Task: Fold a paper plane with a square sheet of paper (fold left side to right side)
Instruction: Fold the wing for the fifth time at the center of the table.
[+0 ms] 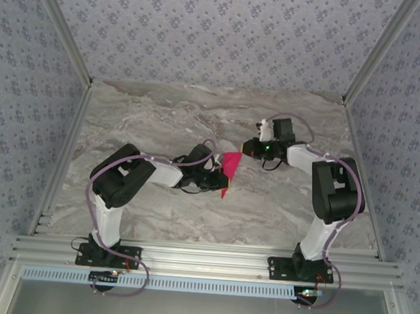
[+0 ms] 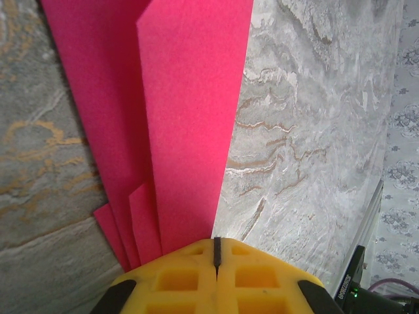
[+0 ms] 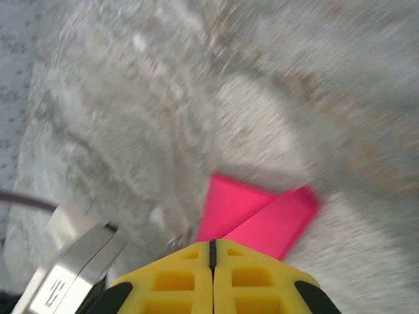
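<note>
The square sheet of paper [image 1: 229,166] is bright pink and folded into a narrow, layered, pointed paper plane shape. It is held up over the middle of the table, its tip pointing down toward the near edge. My left gripper [image 1: 219,174] is shut on it near the lower tip; in the left wrist view several pink layers [image 2: 190,118] fan out from the closed yellow jaws [image 2: 216,245]. My right gripper [image 1: 244,151] is shut on the paper's upper right corner. In the blurred right wrist view two pink flaps [image 3: 262,219] stick out past the closed jaws [image 3: 212,245].
The marble tabletop [image 1: 162,117] is walled by patterned panels at the back and sides. An aluminium rail [image 1: 202,258] carrying both arm bases runs along the near edge. A cable loops from the left arm [image 1: 121,179].
</note>
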Available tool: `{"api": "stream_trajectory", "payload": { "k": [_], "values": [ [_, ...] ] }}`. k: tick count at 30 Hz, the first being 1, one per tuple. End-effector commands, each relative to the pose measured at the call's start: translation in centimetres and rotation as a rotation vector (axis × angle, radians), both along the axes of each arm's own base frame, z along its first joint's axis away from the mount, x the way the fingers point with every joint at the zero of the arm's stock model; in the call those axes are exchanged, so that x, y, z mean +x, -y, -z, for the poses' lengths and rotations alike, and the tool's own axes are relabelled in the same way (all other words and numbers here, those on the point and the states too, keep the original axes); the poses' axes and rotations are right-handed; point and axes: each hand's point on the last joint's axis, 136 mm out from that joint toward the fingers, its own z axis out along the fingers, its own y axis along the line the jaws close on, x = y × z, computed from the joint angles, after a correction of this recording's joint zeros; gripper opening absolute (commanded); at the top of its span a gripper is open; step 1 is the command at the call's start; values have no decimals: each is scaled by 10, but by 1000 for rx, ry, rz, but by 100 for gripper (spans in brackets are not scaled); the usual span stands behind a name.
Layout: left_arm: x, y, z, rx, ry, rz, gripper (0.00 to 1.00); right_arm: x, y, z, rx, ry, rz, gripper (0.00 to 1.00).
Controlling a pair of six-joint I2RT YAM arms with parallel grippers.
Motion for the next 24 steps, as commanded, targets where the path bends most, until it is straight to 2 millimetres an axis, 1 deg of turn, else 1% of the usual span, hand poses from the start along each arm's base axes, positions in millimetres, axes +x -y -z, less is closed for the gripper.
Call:
{"api": "stream_trajectory", "payload": {
  "k": [1, 3, 6, 9, 14, 19, 22, 24],
  "values": [
    [-25, -13, 34, 98, -99, 17, 2, -21, -23, 12, 51, -60, -26, 8],
    [-25, -13, 33, 97, -99, 19, 2, -26, -32, 20, 48, -79, -45, 7],
    [-24, -11, 28, 85, -91, 22, 2, -26, -36, 37, 23, -118, -47, 7],
    [-22, -8, 18, 67, -68, 29, 4, -25, -33, 54, -11, -168, -29, 7],
    [-18, -1, -12, 19, -11, 54, 10, -33, -22, 81, -102, -260, -2, 7],
    [-17, 7, -43, -35, 39, 81, 14, -40, -17, 93, -151, -318, -9, 7],
    [-20, 12, -55, -40, 59, 101, 15, -42, -16, 94, -166, -319, -12, 7],
    [-23, 15, -59, -41, 63, 113, 15, -43, -16, 93, -176, -319, -17, 6]
  ]
}}
